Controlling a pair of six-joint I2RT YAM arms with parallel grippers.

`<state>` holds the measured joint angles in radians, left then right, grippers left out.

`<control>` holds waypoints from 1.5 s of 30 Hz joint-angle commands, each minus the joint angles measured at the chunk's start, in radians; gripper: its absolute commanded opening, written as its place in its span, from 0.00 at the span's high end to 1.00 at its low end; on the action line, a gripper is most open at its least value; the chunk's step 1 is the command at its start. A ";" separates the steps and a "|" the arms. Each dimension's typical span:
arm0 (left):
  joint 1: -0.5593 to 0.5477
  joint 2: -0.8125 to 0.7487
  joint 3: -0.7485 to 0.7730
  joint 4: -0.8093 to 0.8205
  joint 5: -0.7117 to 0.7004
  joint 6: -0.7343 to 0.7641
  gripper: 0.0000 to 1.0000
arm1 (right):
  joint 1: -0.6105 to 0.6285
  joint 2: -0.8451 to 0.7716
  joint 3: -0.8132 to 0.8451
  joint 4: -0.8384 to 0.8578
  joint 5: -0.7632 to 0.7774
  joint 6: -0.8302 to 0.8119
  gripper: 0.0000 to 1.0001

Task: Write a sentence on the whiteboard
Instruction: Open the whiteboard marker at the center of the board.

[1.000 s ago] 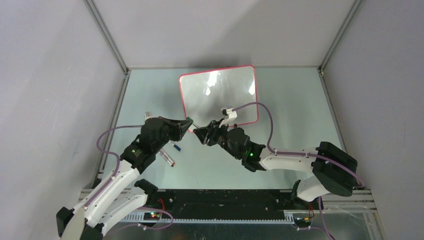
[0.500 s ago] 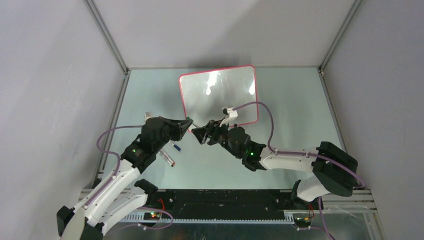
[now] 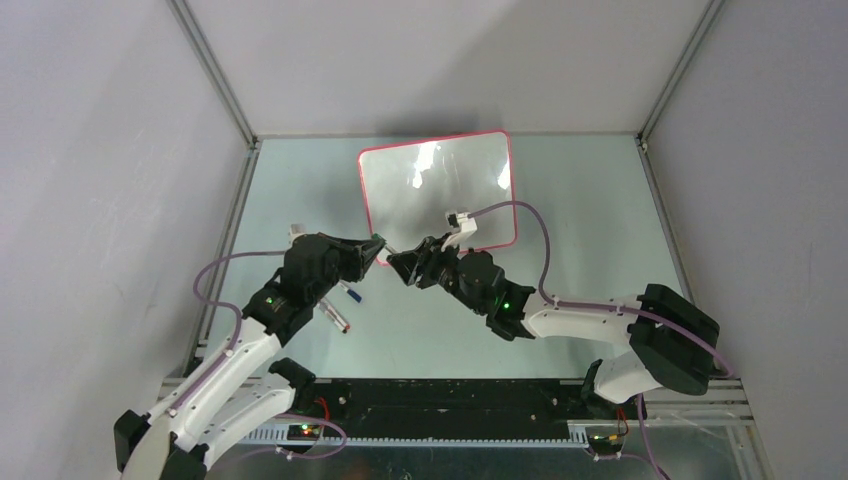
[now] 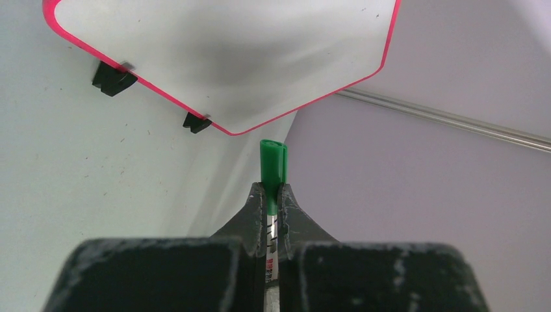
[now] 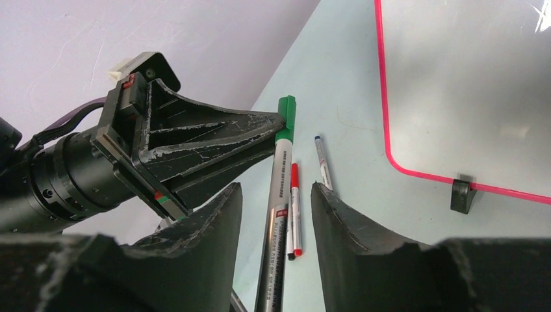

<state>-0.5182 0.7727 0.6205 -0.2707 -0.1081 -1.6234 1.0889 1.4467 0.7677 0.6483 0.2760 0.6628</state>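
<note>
Right now we judge ourselves at the uncapping step, with no stroke made yet. Nearest us, low in the overhead view, the two arms lean toward each other and meet at centre frame. Our left gripper (image 4: 269,192) is clamped tight on a white-barrelled marker with a green cap (image 5: 281,162), pinching it at the base of the cap. Our right gripper (image 5: 274,192) has its black fingers (image 5: 338,214) standing apart on either side of the barrel, which runs up between them in the right wrist view; we cannot tell whether either pad touches it. Just beyond, on the pale green table (image 3: 590,220), a thin red-capped pen (image 5: 294,208) and a thin blue-tipped pen (image 5: 322,166) lie side by side at the middle of that frame. Farthest off, the large glossy white whiteboard with a thin red-pink rim (image 3: 437,190) sits at upper centre of the overhead view, propped on small black clip feet (image 4: 114,78), showing no writing that we can see. Next, we think, the right jaws must close squarely on the barrel, and then the arms must pull apart along the marker's length so the cap comes free without bending it.
</note>
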 commanded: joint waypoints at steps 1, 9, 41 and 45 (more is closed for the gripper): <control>-0.009 0.008 -0.002 0.024 -0.005 -0.013 1.00 | -0.012 -0.006 0.042 0.045 -0.022 0.024 0.53; -0.011 0.014 -0.009 0.027 -0.001 -0.015 1.00 | -0.016 0.005 0.042 0.047 -0.021 0.036 0.55; -0.011 0.010 -0.008 0.039 0.016 -0.013 1.00 | -0.051 0.040 0.041 0.050 -0.074 0.076 1.00; 0.001 0.007 -0.004 0.023 -0.003 0.016 1.00 | -0.040 0.014 0.032 0.032 -0.055 0.059 1.00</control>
<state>-0.5194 0.7876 0.6170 -0.2592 -0.1066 -1.6226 1.0409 1.4773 0.7704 0.6621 0.2012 0.7403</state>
